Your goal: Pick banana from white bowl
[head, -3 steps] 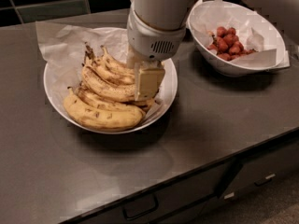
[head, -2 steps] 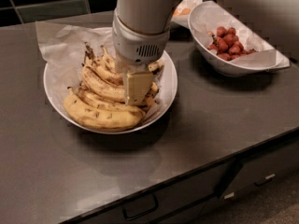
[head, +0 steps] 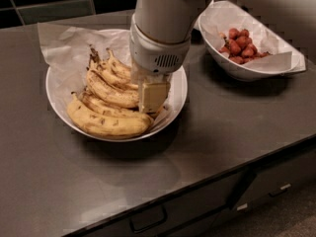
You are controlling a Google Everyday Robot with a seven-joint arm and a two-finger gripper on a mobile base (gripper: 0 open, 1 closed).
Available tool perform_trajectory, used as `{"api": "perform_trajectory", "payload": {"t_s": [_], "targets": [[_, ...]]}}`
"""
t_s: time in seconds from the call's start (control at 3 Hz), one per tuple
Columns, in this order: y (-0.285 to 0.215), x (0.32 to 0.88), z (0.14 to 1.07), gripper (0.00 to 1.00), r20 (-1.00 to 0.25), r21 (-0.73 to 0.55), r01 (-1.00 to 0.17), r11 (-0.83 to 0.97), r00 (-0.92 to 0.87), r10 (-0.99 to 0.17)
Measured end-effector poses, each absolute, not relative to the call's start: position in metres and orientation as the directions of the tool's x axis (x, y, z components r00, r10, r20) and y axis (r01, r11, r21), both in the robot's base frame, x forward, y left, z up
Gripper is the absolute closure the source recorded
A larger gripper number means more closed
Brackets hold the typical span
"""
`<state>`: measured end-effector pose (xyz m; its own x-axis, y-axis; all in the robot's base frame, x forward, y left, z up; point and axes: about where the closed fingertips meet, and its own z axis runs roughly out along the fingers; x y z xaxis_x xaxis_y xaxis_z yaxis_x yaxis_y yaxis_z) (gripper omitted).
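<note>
The white bowl (head: 59,100) is wide and shallow, lined with crumpled white paper, and sits on the dark counter at the left. It holds several spotted yellow bananas (head: 106,122) lying side by side. My gripper (head: 150,100) reaches straight down into the right half of the bowl, its pale fingers among the right-hand ends of the bananas. The white wrist housing above it hides the bananas' ends and the far right of the bowl.
A second white bowl (head: 247,70) lined with paper holds red berries (head: 239,46) at the back right. The dark counter (head: 237,132) has its front edge below, with drawers underneath. A dark tiled wall runs along the back.
The arm has barely moved over the bowl, keeping the gripper at the banana ends.
</note>
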<state>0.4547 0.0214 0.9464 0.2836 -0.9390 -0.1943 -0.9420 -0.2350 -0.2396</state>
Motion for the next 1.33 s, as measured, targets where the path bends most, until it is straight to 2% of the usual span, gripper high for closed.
{"api": "perform_trajectory", "payload": {"t_s": [1.33], "targets": [[0.02, 0.462, 0.932, 0.48, -0.205, -0.211, -0.949, -0.235, 0.277, -0.939]]}}
